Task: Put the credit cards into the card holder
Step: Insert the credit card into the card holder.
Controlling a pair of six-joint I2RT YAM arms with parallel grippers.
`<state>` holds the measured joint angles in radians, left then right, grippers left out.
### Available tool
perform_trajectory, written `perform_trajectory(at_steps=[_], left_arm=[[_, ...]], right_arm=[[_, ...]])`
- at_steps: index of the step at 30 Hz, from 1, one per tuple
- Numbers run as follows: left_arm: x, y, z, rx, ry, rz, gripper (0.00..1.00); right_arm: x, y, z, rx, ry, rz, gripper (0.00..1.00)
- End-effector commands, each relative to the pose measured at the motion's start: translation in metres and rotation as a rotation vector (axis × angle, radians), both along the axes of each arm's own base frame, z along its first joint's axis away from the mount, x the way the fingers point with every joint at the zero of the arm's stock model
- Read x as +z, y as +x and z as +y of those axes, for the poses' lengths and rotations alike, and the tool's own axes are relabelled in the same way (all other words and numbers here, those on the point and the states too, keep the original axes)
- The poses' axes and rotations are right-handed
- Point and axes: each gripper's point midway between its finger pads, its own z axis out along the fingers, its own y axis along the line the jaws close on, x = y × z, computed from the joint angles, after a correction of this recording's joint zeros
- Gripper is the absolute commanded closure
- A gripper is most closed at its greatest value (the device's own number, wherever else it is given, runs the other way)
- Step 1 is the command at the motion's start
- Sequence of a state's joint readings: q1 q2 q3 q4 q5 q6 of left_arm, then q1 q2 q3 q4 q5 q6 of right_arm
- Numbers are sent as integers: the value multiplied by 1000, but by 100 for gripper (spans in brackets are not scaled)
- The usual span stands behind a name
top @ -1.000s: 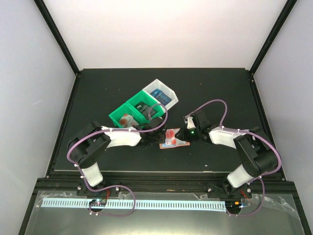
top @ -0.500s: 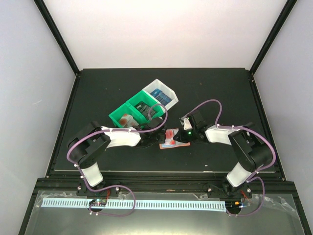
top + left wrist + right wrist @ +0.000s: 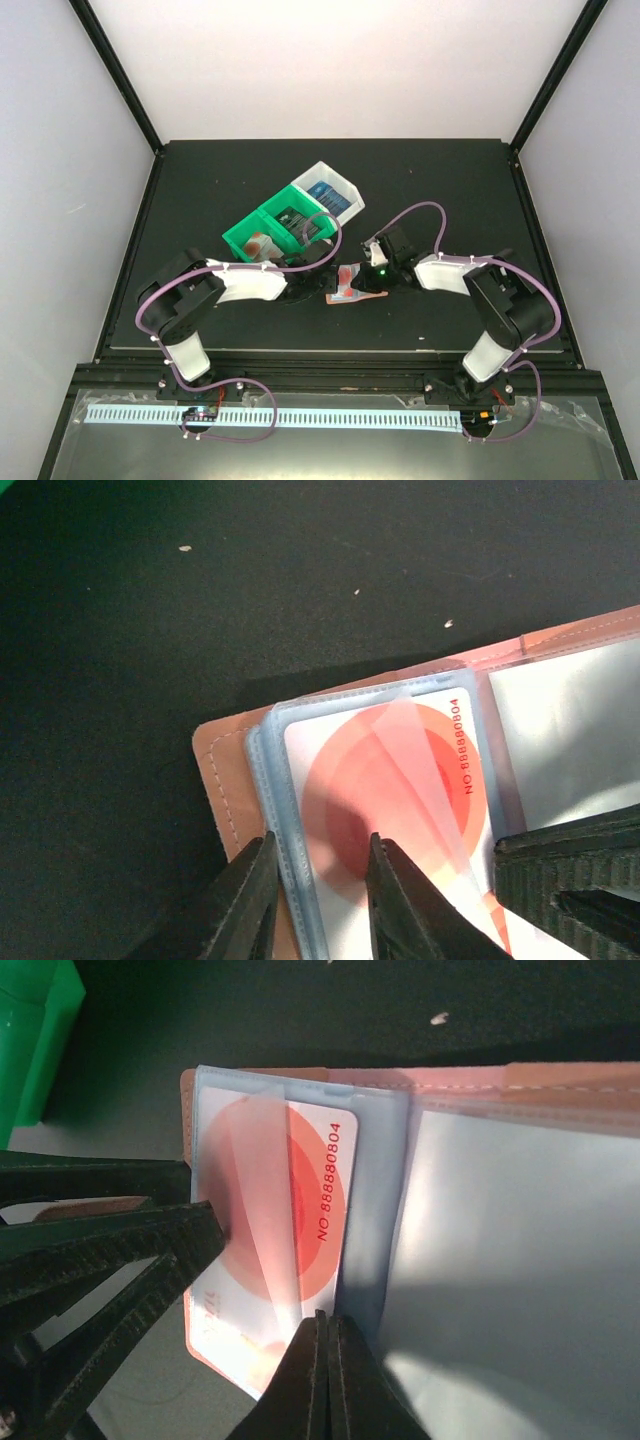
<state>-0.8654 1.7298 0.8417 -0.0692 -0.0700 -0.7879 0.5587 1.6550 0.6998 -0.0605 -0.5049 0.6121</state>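
Note:
The salmon-brown card holder (image 3: 345, 296) lies open between both grippers; its leather edge (image 3: 215, 780) and pale blue pockets (image 3: 375, 1160) show. A white credit card with a red disc (image 3: 380, 780) sits partly inside the left pocket, also in the right wrist view (image 3: 300, 1210). My left gripper (image 3: 320, 880) is slightly open, its tips straddling the pocket's left edge and resting on the holder. My right gripper (image 3: 327, 1320) is shut, with its tip against the card's edge at the pocket mouth and nothing visible between the fingers. More cards lie in the bins.
A green bin (image 3: 238, 240) and a white bin (image 3: 348, 190) stand just behind the holder, with a blue card (image 3: 325, 192) and a dark card (image 3: 297, 220) inside. My left gripper's fingers (image 3: 120, 1250) crowd the holder's left side.
My right gripper has moved left onto the card holder, and the red-and-white card lies further over it. The left arm has stayed put.

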Motion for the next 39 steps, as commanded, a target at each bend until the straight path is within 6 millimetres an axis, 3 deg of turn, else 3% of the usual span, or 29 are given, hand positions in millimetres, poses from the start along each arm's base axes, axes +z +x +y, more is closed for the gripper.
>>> perform_trajectory(at_steps=[1,10,18,28,39], left_arm=[[-27,-37,9,-67,53,140,72],[5,-30,2,-85,-7,85,65],[16,-31,0,-95,-57,73,65],[35,-30,-11,-121,-185,31,54],[18,-29,-18,-122,-246,110,59]], right_arm=[[3,8,-2,18,-110,-75,99],[-11,8,-13,15,-273,-89,99],[-25,4,-16,14,-293,-57,99],[-32,1,-15,20,-288,-37,99],[-34,0,-14,20,-278,-32,99]])
